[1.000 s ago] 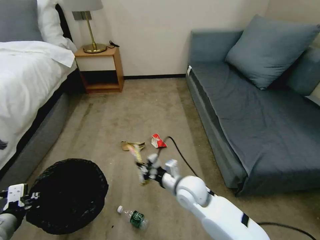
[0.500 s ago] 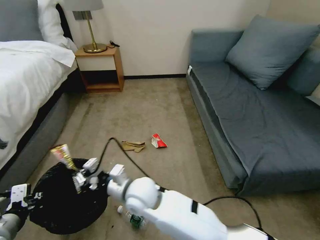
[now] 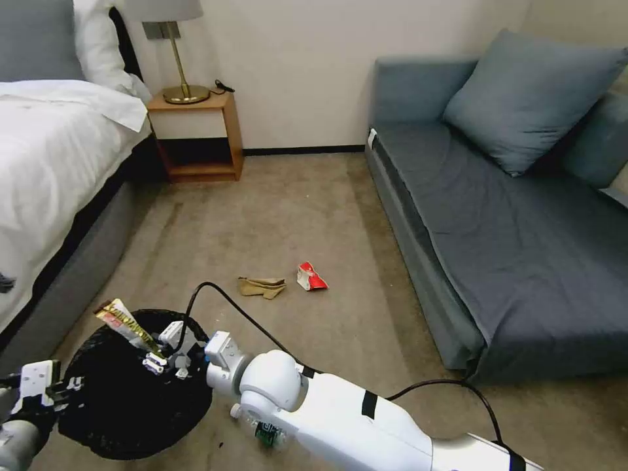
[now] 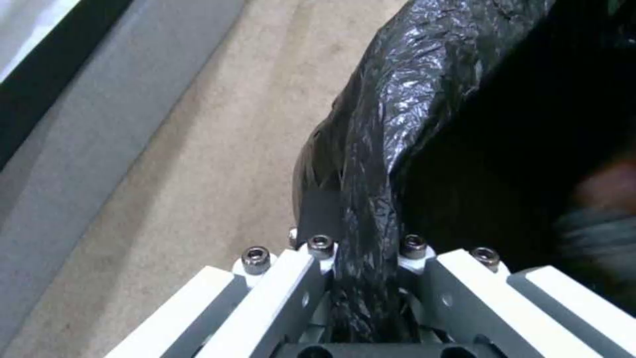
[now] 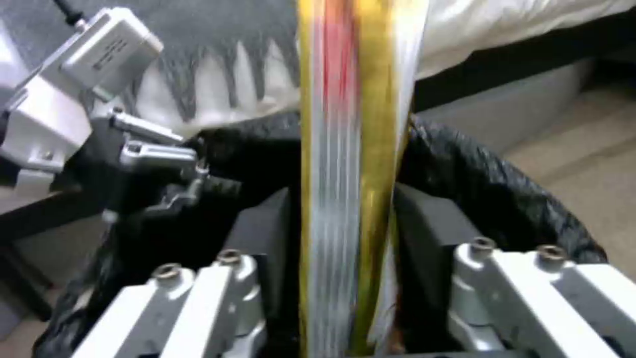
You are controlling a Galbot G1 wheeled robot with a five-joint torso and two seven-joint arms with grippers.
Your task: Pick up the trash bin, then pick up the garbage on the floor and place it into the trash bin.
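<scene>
Trash bin [image 3: 131, 386], black liner over the rim, held off to the robot's left near the bed [image 3: 52, 170]; rim pinched in the left hand [image 3: 49, 391], which is clenched on the liner.

Gold-yellow snack wrapper [image 3: 124, 324] now over the bin's mouth, tilted, upper end leaning out past the far rim. Half a second ago held more upright at the rim; a second ago well away from the bin, out over the carpet beside the tan paper piece [image 3: 261, 286]. Right hand [image 3: 160, 356] brought across to the bin with it, opening around the wrapper's lower end, releasing it. Judged: first item at the drop point, the release under way.

Remaining on the floor, positions unchanged: tan paper piece and red-and-white packet [image 3: 310, 277] well beyond the bin toward the sofa [image 3: 497, 235]; clear bottle with green label [image 3: 265, 433] just beside the bin, largely hidden under the right arm. Three items outstanding.

View differences:
- Left wrist: liner fold [image 4: 371, 164] clamped between the left hand's fingers [image 4: 291, 278], grip confirmed; bin interior dark, contents not discernible.
- Right wrist: wrapper [image 5: 351, 149] running straight up between the dark pads [image 5: 265, 233], pads opening around it, bin rim [image 5: 504, 199] behind, left hand [image 5: 166, 164] on the rim beyond.
- Head: wrapper's tilt and the floor items.
</scene>
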